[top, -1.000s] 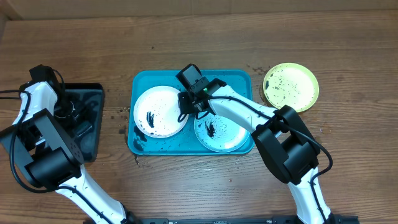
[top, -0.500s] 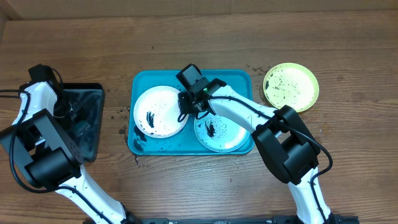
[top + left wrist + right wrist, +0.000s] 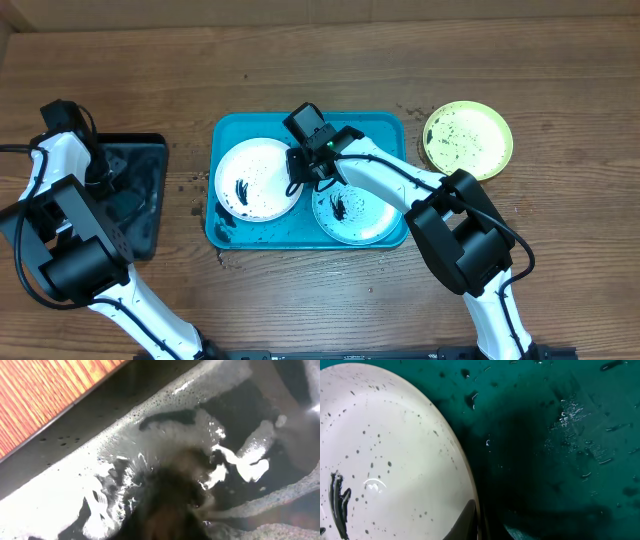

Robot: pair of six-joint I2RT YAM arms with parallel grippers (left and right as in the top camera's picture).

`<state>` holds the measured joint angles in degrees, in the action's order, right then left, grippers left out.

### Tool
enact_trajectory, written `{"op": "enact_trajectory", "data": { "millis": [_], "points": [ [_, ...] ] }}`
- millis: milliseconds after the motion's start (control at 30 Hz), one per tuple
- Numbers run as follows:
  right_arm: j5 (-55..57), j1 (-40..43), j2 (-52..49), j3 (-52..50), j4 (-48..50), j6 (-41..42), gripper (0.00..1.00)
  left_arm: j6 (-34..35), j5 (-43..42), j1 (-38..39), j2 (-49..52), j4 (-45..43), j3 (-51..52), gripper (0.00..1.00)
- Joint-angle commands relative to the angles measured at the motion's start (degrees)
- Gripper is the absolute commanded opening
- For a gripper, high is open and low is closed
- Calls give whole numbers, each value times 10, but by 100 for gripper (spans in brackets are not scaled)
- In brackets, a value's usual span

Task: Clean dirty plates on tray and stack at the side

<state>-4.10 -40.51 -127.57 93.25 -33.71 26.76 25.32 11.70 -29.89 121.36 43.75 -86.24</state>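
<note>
The turquoise tray (image 3: 380,128) holds a white plate (image 3: 250,178) on its left and a light blue plate (image 3: 352,214) on its right, both with black smears. The white plate's rim (image 3: 465,467) stands between the fingertips of my right gripper (image 3: 301,172) (image 3: 479,522), which is shut on it at the plate's right edge. A yellow-green speckled plate (image 3: 467,139) lies on the table right of the tray. My left gripper (image 3: 106,180) (image 3: 170,520) is down in a black tray (image 3: 150,215) of foamy water, shut, its jaws hidden behind a dark blurred mass.
White foam (image 3: 90,485) streaks the black tray's wet floor. Black crumbs (image 3: 190,185) lie on the wooden table between the two trays. The black tray stands at the table's left edge.
The left gripper has shut inside the black tray and its arm has shifted slightly to the left. The right gripper and the plates have not moved.
</note>
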Motion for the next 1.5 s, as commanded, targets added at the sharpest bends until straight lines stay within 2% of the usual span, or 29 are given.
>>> {"op": "enact_trajectory", "data": {
  "millis": [0, 100, 133, 167, 200, 233, 467, 667, 767, 867, 967, 1067, 1133, 1167, 1200, 1233, 1267, 1467],
  "points": [
    [6, 0, -11, -3, 2, -2, 4, 0, 7, -2, 10, 4, -1, 4],
    [6, 0, -11, -3, 2, -2, 4, 0, 7, -2, 10, 8, -1, 5],
    [6, 0, -11, -3, 2, -2, 4, 0, 4, -2, 10, 11, -1, 20],
    [6, 0, -11, -3, 2, -2, 4, 0, 0, -1, 10, 15, -1, 52],
    [6, 0, -11, -3, 2, -2, 4, 0, -10, -1, 10, 23, -1, 92],
    [6, 0, -11, -3, 2, -2, 4, 0, -17, -1, 10, 29, -1, 100],
    [6, 0, -11, -3, 2, -2, 4, 0, -111, -1, 10, 106, -1, 100],
    [6, 0, -11, -3, 2, -2, 4, 0, -127, -1, 10, 142, -1, 99],
    [6, 0, -11, -3, 3, -2, 4, 0, -126, -1, 10, 141, -1, 80],
    [6, 0, -11, -3, 2, -2, 4, 0, -126, -1, 10, 137, -1, 47],
    [6, 0, -11, -3, 2, -2, 4, 0, -122, -1, 10, 132, -1, 19],
    [6, 0, -11, -3, 2, -2, 4, 0, -110, -1, 10, 130, -1, 5],
    [6, 0, -11, -3, 2, -2, 4, 0, -98, -1, 10, 127, -1, 4],
    [6, 0, -11, -3, 2, -2, 4, 0, -93, -1, 10, 123, -1, 9],
    [6, 0, -11, -3, 2, -2, 4, 0, -82, -1, 10, 116, -1, 38],
    [6, 0, -11, -3, 2, -2, 4, 0, -75, -1, 10, 108, -1, 79],
    [6, 0, -11, -3, 2, -2, 4, 0, -67, -1, 10, 101, -1, 100],
    [6, 0, -11, -3, 2, -2, 4, 0, -27, -2, 10, 49, -1, 100]
  ]
}}
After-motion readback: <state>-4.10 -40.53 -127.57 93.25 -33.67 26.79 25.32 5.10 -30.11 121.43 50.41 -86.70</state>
